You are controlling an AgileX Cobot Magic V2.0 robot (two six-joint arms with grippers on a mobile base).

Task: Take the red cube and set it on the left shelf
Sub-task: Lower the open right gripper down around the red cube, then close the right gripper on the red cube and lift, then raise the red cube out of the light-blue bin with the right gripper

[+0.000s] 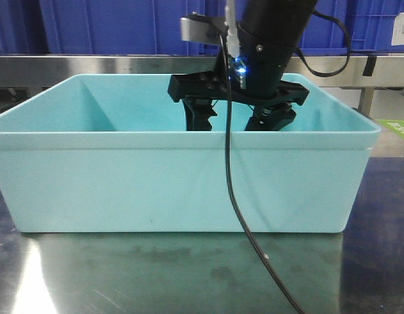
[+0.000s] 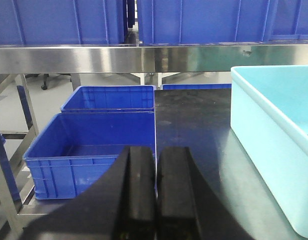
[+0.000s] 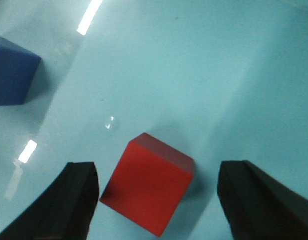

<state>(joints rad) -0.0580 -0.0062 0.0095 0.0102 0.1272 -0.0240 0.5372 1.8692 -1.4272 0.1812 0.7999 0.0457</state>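
The red cube [image 3: 149, 185] lies on the floor of the light teal tub [image 1: 188, 176], turned at an angle. My right gripper [image 3: 156, 180] is open and reaches down into the tub, one finger on each side of the cube, neither touching it. From the front view the right gripper [image 1: 238, 118] hangs inside the tub and the cube is hidden by the tub wall. My left gripper [image 2: 156, 190] is shut with nothing in it, held over the dark table beside the tub [image 2: 273, 145]. The left shelf's steel rail [image 2: 119, 59] runs across with blue crates [image 2: 203, 22] on it.
A blue cube [image 3: 11, 70] sits on the tub floor, up and left of the red one. Two open blue crates [image 2: 89, 145] stand on a steel-framed shelf left of the table. A black cable [image 1: 244, 222] hangs over the tub's front wall.
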